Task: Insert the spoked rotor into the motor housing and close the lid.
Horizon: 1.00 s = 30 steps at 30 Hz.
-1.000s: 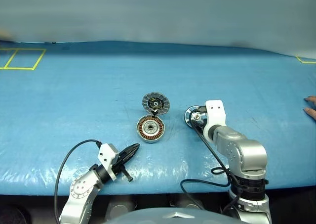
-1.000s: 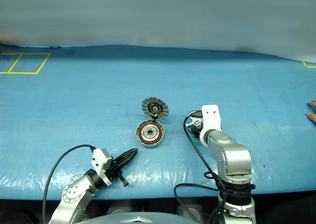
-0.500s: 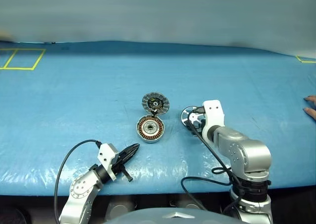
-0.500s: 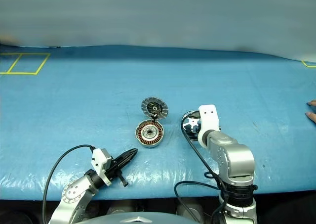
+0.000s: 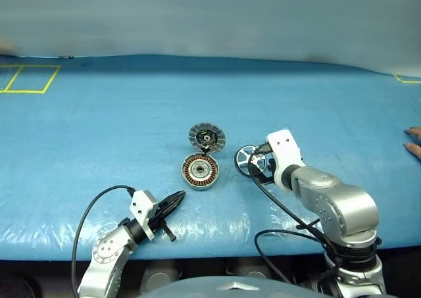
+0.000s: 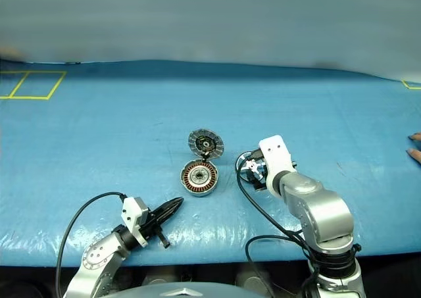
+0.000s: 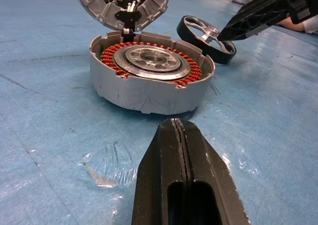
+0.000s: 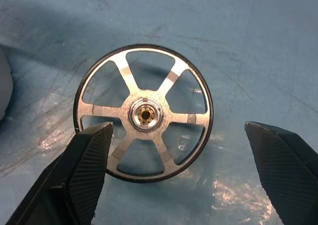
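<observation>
Blue plastic sheeting covers the worktop (image 5: 99,127), and all three motor parts lie on it near the middle, the rotor not yet joined to the others. The round silver-grey motor housing (image 5: 200,172), with its ring of copper-orange windings and small central hub, sits open and empty of any wheel. Its lid, a round silver disc with a radially segmented inner face and dark hub (image 5: 207,138), stands tilted up at the housing's far edge, seemingly attached there by a small dark link, so the cup is uncovered. The spoked rotor, a small dark-rimmed wheel with silver spokes and a silver hub (image 8: 143,113), rests tilted on the sheeting just to the right of the housing, apart from it. The right hand (image 8: 184,175) hovers over this wheel with its two black fingers (image 8: 92,158) spread wide; in the right wrist view they frame the rotor without touching it, so nothing is held. The left hand (image 7: 180,150) rests low near the front edge of the worktop, its fingers pressed together and pointing toward the housing, empty. As I judge it, the task is at its very beginning: the rotor must still be grasped, carried over and seated in the housing, and only then can the lid be swung down shut. A person's fingertips (image 5: 414,143) rest at the far right edge.
</observation>
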Available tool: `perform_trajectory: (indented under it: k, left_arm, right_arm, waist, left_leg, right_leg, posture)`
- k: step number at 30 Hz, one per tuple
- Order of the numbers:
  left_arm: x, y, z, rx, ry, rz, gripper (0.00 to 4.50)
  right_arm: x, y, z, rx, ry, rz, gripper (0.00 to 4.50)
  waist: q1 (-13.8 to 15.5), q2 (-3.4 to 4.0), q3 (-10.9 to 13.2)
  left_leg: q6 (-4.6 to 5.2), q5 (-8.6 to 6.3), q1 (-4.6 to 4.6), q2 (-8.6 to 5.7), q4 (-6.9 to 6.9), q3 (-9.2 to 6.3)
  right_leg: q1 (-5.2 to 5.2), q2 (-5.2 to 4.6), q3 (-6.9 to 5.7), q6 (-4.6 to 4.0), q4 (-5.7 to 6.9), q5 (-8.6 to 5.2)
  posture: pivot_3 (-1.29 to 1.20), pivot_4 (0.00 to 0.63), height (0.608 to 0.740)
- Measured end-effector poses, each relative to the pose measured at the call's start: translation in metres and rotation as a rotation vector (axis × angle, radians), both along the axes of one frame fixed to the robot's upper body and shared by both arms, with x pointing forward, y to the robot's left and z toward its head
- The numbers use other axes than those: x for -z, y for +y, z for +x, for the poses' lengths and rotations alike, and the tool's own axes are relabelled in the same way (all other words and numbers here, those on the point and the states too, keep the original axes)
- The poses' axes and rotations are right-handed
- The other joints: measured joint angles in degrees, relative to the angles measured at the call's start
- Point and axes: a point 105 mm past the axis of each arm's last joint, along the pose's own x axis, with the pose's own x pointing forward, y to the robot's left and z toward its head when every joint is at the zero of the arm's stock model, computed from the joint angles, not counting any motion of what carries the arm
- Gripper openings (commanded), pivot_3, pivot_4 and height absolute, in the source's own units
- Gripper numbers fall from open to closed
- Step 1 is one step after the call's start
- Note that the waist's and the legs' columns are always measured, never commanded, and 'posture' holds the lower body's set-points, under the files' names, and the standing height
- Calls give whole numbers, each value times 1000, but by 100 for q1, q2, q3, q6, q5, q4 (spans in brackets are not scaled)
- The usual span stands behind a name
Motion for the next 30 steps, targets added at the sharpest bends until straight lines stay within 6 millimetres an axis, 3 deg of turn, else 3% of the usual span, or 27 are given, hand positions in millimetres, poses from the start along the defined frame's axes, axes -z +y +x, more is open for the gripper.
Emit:
perform_trajectory:
  k: [7,15,18,30]
  left_arm:
    - [-1,0,1,2,-3,-2,0]
    - [-1,0,1,1,-2,-3,0]
    - [-1,0,1,1,-3,-3,0]
    - [-1,0,1,6,-5,-5,0]
  right_arm:
    - [-13,15,4,-100,-63,-3,4475]
    - [-4,6,5,-240,-74,-109,4475]
    - [-5,6,6,-256,-76,-99,3646]
    - [6,-4,14,-258,-30,-85,3646]
  waist:
    - [10,0,0]
    - [19,-1,0]
    - [17,-2,0]
    - [49,-2,0]
  left_leg:
    - [1,-1,-2,-2,0,0]
    - [2,-1,-1,-2,1,0]
    - [2,0,0,-1,2,0]
    - [2,-1,-1,-2,4,0]
  right_leg:
    - [0,-1,0,2,-3,1]
    - [1,0,1,2,-3,1]
    - [1,2,1,3,-2,1]
    - [3,1,1,4,-3,2]
  posture:
    - [0,150,740]
    - [0,150,740]
    - [0,150,740]
    - [0,150,740]
